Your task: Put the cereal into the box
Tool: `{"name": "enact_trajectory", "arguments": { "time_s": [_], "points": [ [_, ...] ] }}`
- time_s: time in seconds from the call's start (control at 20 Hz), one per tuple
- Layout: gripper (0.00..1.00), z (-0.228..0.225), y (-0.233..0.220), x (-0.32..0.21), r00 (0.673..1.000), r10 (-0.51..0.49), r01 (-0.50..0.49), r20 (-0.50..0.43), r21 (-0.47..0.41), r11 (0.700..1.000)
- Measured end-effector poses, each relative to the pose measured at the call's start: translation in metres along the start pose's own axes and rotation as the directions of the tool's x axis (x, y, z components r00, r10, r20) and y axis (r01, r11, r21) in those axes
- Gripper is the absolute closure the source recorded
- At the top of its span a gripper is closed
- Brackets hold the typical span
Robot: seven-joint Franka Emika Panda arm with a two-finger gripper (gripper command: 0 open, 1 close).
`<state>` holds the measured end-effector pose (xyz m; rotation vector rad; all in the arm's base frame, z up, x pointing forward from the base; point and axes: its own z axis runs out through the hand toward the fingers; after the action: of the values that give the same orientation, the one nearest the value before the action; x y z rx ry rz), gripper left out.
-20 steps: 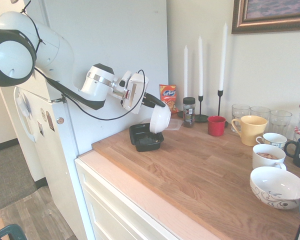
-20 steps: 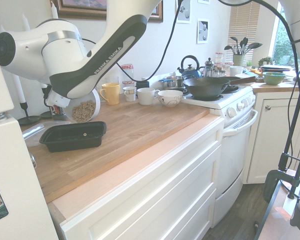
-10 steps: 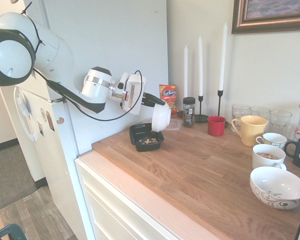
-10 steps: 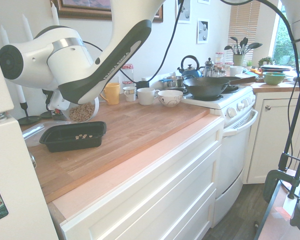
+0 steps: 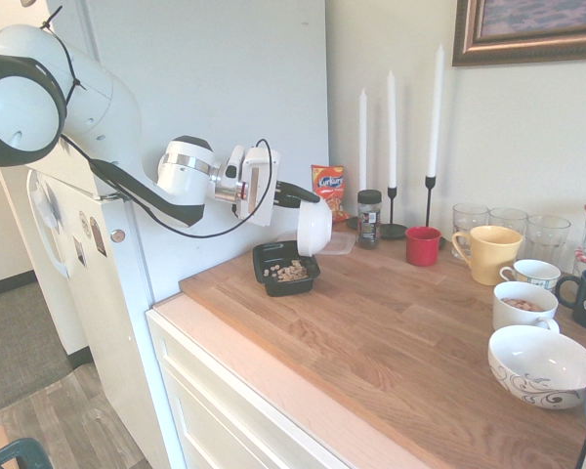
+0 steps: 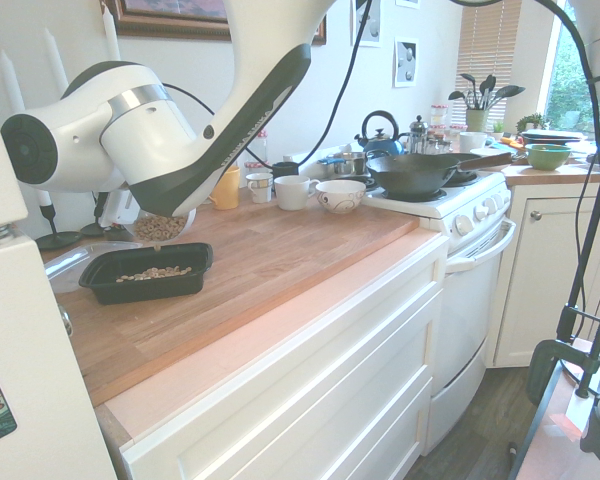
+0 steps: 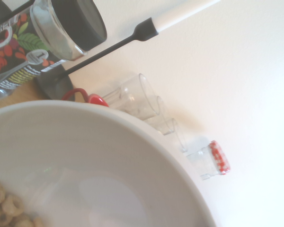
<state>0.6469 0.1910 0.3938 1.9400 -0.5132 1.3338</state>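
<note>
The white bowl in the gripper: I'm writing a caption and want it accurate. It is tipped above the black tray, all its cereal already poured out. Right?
Not quite: the white bowl in the gripper is tipped above the black tray, but some cereal remains inside it, as the second exterior view shows.

White rounded arm [image 5: 181,186], black trim, dark cable [image 5: 236,231]

On the wooden bench [image 5: 371,322], the black box [image 5: 286,285], a red cup [image 5: 423,246], a yellow mug [image 5: 492,255], white mugs, a white bowl [image 5: 543,366] and a dark-lidded jar [image 5: 368,220] are held up. Tall candles are held by black stands.
</note>
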Motion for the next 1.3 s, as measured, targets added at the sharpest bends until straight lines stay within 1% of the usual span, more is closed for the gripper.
{"name": "enact_trajectory", "arguments": {
  "time_s": [0.55,1.05,1.3],
  "points": [
    [1.00,-0.005,0.000,-0.009,1.000,-0.016,0.016,-0.023,0.005,1.000],
    [1.00,-0.011,0.001,-0.007,0.999,-0.019,0.019,-0.042,0.003,1.000],
    [1.00,-0.016,0.000,-0.007,0.997,-0.029,0.029,-0.065,-0.003,1.000]
  ]
}}
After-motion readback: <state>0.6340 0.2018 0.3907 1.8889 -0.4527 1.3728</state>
